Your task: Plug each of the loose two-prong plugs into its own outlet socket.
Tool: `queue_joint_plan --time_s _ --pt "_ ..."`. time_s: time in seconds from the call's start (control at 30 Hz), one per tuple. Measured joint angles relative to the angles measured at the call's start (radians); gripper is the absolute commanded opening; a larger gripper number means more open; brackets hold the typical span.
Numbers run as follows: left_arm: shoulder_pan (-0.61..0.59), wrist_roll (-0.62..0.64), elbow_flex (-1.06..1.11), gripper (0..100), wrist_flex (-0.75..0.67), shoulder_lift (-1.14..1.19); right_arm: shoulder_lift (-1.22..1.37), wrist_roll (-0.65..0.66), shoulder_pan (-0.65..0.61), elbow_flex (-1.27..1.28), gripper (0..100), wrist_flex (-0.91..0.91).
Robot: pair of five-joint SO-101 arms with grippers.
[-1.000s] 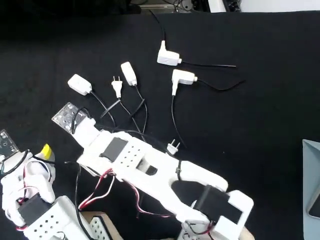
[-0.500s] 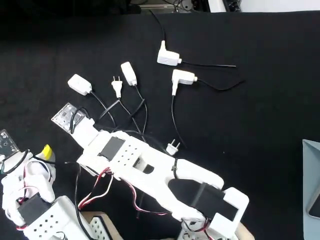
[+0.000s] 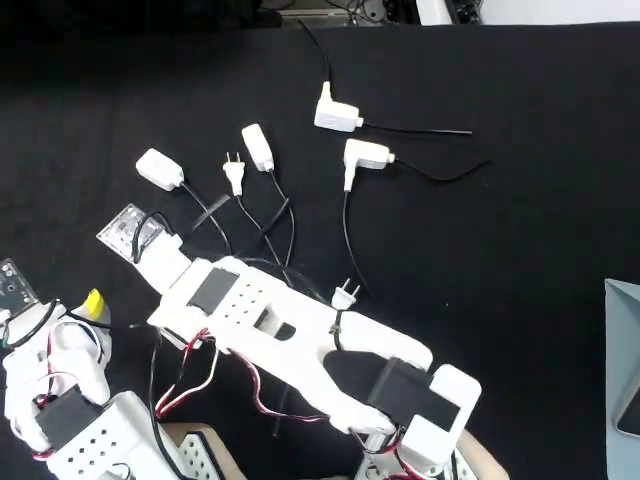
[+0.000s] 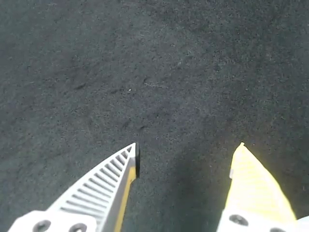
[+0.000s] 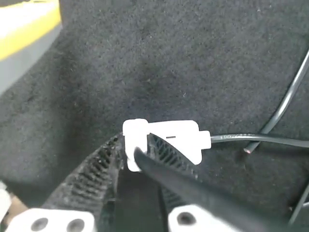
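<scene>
R pincer (image 5: 129, 153) clenched on white connector (image 5: 176, 140), low over tabletop (image 5: 203, 58). Long axis crosswise to jaws, cord (image 5: 251, 138) trailing sideways. L pincer (image 4: 188, 145) released, holding nothing. Nearest socket (image 3: 158, 168) sits near R arm (image 3: 280, 320) tip.

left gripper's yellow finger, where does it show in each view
high view: yellow finger at the lower left, near the right arm's tip.
left wrist view: yellow finger over the black cloth.
right wrist view: probably the yellow finger beyond the white plug.
shared landmark: the black cloth.
</scene>
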Motion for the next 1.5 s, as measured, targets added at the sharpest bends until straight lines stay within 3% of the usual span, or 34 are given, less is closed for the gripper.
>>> queue_joint_plan --time_s 0.5,1.33,1.5 --pt "0.0 0.0 0.0 31 0.0 0.0 -0.069 0.0 0.006 0.023 1.1 0.084" --pt "0.0 0.0 0.015 31 0.0 0.0 0.02 0.002 0.009 0.057 1.1 -0.008" --pt "0.0 0.0 0.015 31 0.0 0.0 -0.069 0.061 0.025 0.087 1.1 0.017"
